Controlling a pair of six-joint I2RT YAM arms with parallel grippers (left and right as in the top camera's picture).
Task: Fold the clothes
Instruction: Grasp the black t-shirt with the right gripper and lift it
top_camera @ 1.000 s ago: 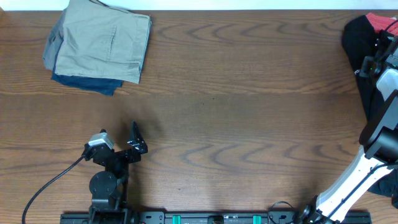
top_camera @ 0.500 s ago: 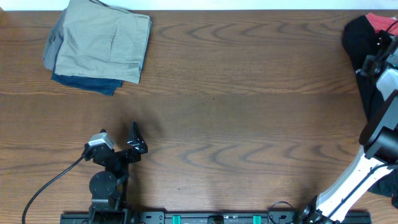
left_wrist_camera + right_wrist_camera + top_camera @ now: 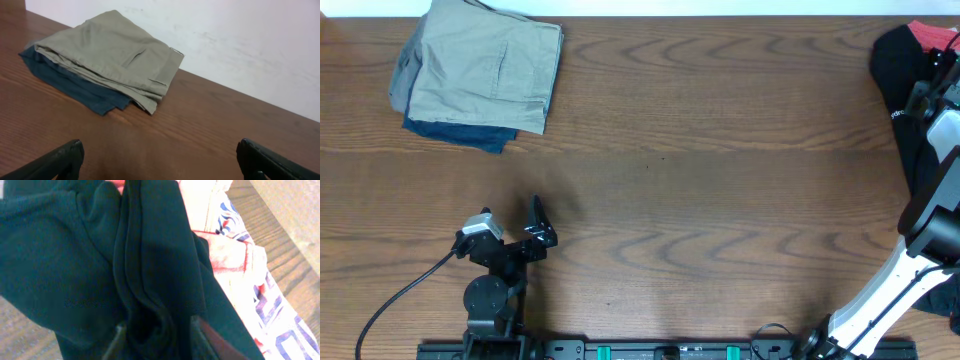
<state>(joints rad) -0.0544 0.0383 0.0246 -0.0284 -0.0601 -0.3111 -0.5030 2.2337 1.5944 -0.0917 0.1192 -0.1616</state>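
The black T-shirt [image 3: 892, 70] lies crumpled at the far right edge of the table, with a bit of white lettering showing on its lower part. My right gripper [image 3: 928, 98] is over it. In the right wrist view its fingers [image 3: 159, 336] are part open around a bunched fold of the black fabric [image 3: 75, 265]. My left gripper [image 3: 538, 226] is open and empty, well above bare wood near the front left, and its two fingertips [image 3: 160, 160] stand far apart.
A folded khaki garment [image 3: 485, 62] lies on a folded dark blue one [image 3: 455, 130] at the back left; both also show in the left wrist view [image 3: 115, 57]. A red and white patterned garment [image 3: 240, 255] lies under the black shirt. A white wall runs behind the table.
My right gripper has shifted slightly right and back, tugging the black fabric; white lettering now shows on the shirt. The left arm has not moved.
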